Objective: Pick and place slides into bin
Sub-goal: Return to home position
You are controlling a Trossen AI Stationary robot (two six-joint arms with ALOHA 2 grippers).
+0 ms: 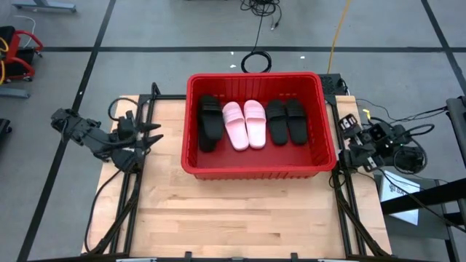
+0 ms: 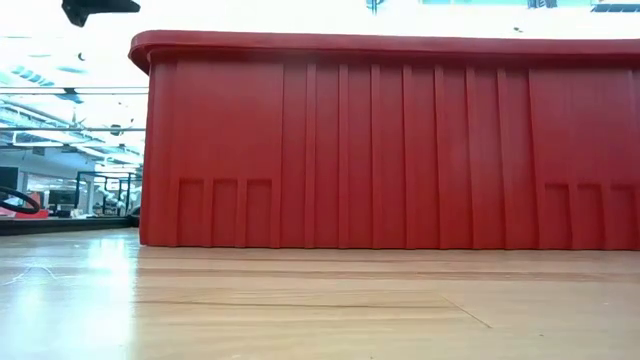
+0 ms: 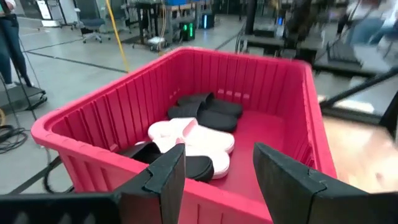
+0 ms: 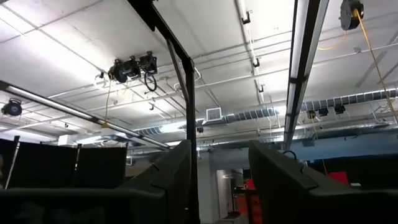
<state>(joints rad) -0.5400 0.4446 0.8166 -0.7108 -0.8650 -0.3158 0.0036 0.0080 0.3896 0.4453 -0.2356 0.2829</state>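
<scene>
Grey concrete floor (image 1: 145, 29) crossed by black tape lines runs all round the rig, with cables (image 1: 255, 60) looped on it just past the wooden counter (image 1: 240, 218). Toward the far edge of that counter, about midway between the two arms, stands the red bin (image 1: 255, 169), a big ribbed crate with a rolled rim. Seen from counter height, its long wall (image 2: 400, 150) takes up nearly everything, base flat on the wood.

The left arm sits off the bin's left side, the left gripper (image 1: 151, 134) pointing at the crate but apart from it. Its two dark fingers (image 3: 165, 177) are spread wide with nothing between them.

The right arm is folded at the counter's right edge, the right gripper (image 1: 346, 156) near the bin's right wall. It is tipped up, so its wrist camera looks at the ceiling (image 4: 93, 37). Its fingers (image 4: 273, 168) are likewise spread and empty.

All the slides lie inside the bin in a row across its floor, straps up:
- The pink pair (image 1: 245, 125) lies in the middle, side by side and touching.
- A black pair (image 1: 285, 121) lies just beside the pink pair on the right.
- On the left are two more black slides (image 1: 210, 122), one overlapping the other.
</scene>
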